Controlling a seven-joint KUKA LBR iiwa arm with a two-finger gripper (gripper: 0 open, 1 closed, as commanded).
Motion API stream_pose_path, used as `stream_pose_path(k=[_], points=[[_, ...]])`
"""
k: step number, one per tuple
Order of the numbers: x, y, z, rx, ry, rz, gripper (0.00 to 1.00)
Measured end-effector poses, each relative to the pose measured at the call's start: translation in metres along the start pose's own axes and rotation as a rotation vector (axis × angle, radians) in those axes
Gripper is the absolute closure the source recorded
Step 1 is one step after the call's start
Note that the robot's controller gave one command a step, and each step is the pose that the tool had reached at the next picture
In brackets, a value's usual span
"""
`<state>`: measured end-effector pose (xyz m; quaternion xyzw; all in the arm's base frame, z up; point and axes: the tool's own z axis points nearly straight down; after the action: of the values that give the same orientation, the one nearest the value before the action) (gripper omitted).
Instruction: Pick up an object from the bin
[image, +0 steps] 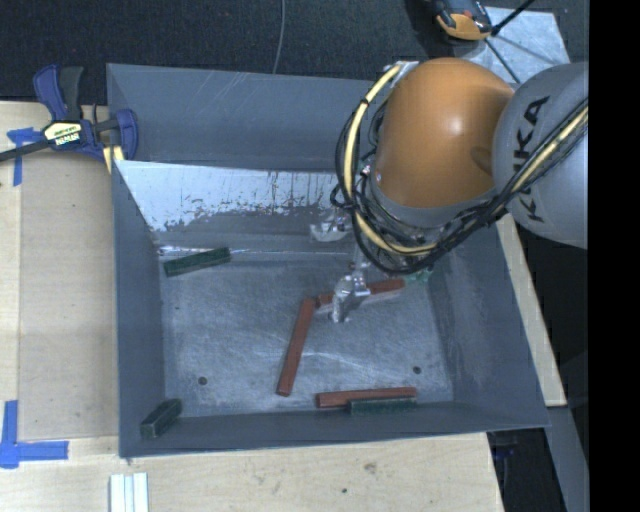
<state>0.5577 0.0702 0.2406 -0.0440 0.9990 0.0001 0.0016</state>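
the gripper (344, 300) hangs low inside the grey metal bin (135, 300), a little toward 1 o'clock from the middle of the floor; above it sits the arm's rounded orange cover (440, 130), with loops of yellow and black cables (362, 205) hanging round the wrist; whether the gripper is open or closed cannot be told from this view.

the gripper's metal tip is at the upper end of a long brown stick (294, 348); that stick lies flat on the floor near the middle, running from the gripper down toward 7 o'clock; nothing can be seen clamped in the gripper; crosswise at its tip, showing on both its left and right, lies a short brown piece (386, 287), partly under the cables.

the other things lie well apart from the gripper; a dark green block (196, 261) rests at 10 o'clock, near the back wall; a second brown stick (362, 397) lies flat at 5 o'clock along the front wall, with a dark green stick (384, 406) touching its near side; another small dark green block (160, 417) sits in the corner at 7 o'clock, tilted against the wall.
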Motion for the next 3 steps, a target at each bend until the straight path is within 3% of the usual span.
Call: stream_pose_path(k=[1, 2, 3], points=[[0.000, 0.000, 0.000, 0.000, 0.000, 0.000, 0.00], [-0.042, -0.054, 0.156, -0.004, -0.008, 0.111, 1.00], [-0.043, -0.055, 0.155, -0.004, -0.013, 0.111, 1.00]])
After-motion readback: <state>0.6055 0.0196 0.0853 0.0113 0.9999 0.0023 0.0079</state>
